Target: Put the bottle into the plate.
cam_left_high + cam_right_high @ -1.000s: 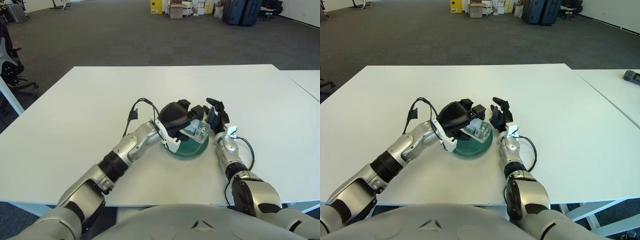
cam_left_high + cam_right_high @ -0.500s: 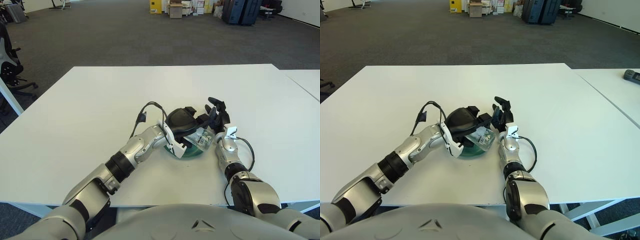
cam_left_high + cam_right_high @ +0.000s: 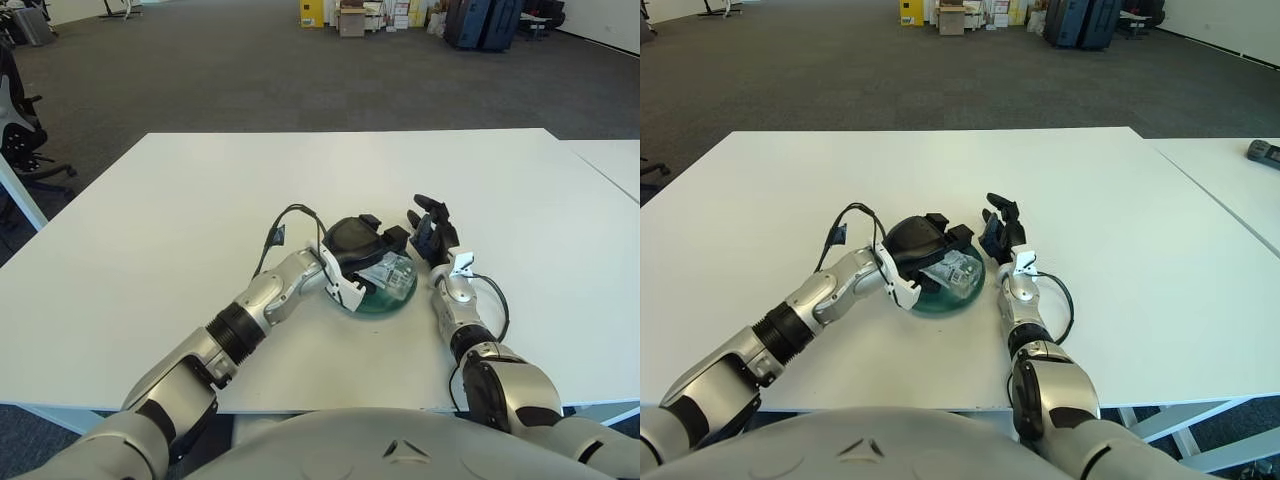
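A clear plastic bottle (image 3: 391, 272) lies on its side in the dark green plate (image 3: 387, 301) at the middle of the white table (image 3: 160, 230). My left hand (image 3: 372, 245) reaches in from the left and sits over the plate, its fingers curled around the bottle; it also shows in the right eye view (image 3: 932, 243). My right hand (image 3: 432, 230) rests on the table just right of the plate's rim, fingers spread and pointing forward, holding nothing.
A second white table (image 3: 1240, 190) stands at the right with a dark device (image 3: 1265, 151) on it. An office chair (image 3: 18, 125) is off the table's left side. Boxes and suitcases (image 3: 480, 20) stand far back across the carpet.
My left hand has lowered the bottle down into the plate. The right hand has barely moved.
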Controlling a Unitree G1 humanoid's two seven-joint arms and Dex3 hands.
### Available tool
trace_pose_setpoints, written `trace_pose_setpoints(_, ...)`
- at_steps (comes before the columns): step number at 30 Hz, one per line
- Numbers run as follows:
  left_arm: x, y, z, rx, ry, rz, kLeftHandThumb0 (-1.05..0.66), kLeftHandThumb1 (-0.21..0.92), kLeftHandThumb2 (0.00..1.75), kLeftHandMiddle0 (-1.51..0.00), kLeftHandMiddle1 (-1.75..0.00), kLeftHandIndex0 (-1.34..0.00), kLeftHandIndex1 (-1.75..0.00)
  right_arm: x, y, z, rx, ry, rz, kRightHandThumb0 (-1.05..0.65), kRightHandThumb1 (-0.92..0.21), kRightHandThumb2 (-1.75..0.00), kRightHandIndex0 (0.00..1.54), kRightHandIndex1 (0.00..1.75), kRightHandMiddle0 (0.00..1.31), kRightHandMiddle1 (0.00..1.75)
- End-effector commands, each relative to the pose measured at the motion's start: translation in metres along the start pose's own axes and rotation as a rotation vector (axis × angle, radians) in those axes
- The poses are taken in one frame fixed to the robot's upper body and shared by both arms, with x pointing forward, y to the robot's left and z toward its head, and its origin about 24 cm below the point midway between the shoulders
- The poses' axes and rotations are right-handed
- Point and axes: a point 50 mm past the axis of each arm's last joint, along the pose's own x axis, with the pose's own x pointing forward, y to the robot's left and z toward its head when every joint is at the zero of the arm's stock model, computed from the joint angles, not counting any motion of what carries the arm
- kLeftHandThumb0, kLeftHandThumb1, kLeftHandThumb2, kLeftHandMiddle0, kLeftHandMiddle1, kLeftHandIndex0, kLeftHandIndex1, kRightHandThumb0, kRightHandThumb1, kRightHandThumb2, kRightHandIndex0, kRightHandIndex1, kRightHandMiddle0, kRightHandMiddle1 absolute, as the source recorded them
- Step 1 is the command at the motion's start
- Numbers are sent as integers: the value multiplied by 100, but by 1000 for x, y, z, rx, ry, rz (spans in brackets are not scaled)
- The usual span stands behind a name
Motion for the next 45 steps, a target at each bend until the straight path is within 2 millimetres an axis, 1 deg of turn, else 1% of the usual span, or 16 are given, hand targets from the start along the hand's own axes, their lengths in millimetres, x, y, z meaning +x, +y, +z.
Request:
trace_pose_setpoints(1,1,8,-7,-27,39,48,-46,37,125,-94,-175,-57,-175,-38,-11,-54,48,283,-43,-82,-92,-105,35,0,0,82)
trace_pose_setpoints(7,1,8,-10,-77,56,87,-47,35,128,-99,-175,-59,-175,-39,-15,-55,43,287,-26,-84,-92,-104,34,0,0,82)
trace_pose_setpoints(19,3,6,-17,-81,68,134,-47,34,128,-105,-175,-59,-175,-41,-18,-54,39,263,-24,-86,-92,-102,36,1,0,83)
trace_pose_setpoints(26,4,6,-19,-86,58,161,-46,35,127,-101,-175,-58,-175,-41,-19,-54,36,266,-44,-85,-92,-99,36,1,0,85)
trace_pose_setpoints(27,4,7,-19,-84,57,164,-45,42,118,-92,-175,-53,-175,-41,-19,-55,35,270,-48,-84,-92,-98,35,1,0,85)
trace_pose_setpoints(28,4,7,-21,-78,56,163,-44,45,115,-89,-175,-51,-175,-41,-19,-55,36,276,-53,-84,-92,-98,35,1,0,85)
trace_pose_setpoints(30,4,6,-22,-72,54,163,-41,62,92,-67,-175,-38,-175,-41,-19,-56,39,282,-59,-84,-92,-97,35,1,0,82)
trace_pose_setpoints(31,4,5,-22,-53,51,145,-40,65,88,-64,-175,-37,-175,-41,-19,-56,38,287,-61,-84,-92,-97,35,1,0,81)
trace_pose_setpoints(32,0,0,-24,-2,44,92,-59,75,83,-41,-155,-23,-156,-41,-18,-57,32,297,-65,-84,-92,-96,35,1,0,79)
trace_pose_setpoints(33,-2,-5,-25,35,39,52,-76,81,84,-26,-103,-15,-115,-41,-18,-57,28,304,-68,-85,-92,-96,34,1,0,76)
trace_pose_setpoints(34,-4,-6,-25,67,31,21,-86,85,85,-17,-69,-10,-88,-40,-18,-58,22,311,-68,-85,-92,-95,34,0,0,73)
trace_pose_setpoints(35,-4,-7,-25,83,26,5,-90,86,86,-14,-56,-8,-76,-40,-17,-58,18,315,-68,-85,-92,-95,34,0,0,72)
trace_pose_setpoints(36,-4,-6,-25,94,18,-1,-95,88,88,-9,-36,-5,-57,-39,-17,-57,15,318,-68,-85,-92,-95,33,0,0,71)
trace_pose_setpoints(37,-4,-5,-25,102,13,-6,-99,90,89,-6,-23,-3,-42,-39,-17,-57,12,319,-69,-86,-92,-94,33,0,0,69)
trace_pose_setpoints(41,-5,-2,-24,115,-9,0,-104,92,91,-1,-5,-1,-11,-37,-16,-56,4,320,-71,-86,-92,-94,32,0,0,67)
trace_pose_setpoints(45,-7,4,-24,125,-26,22,-104,92,92,0,-1,0,-3,-37,-16,-56,1,319,-64,-87,-92,-94,31,0,0,66)
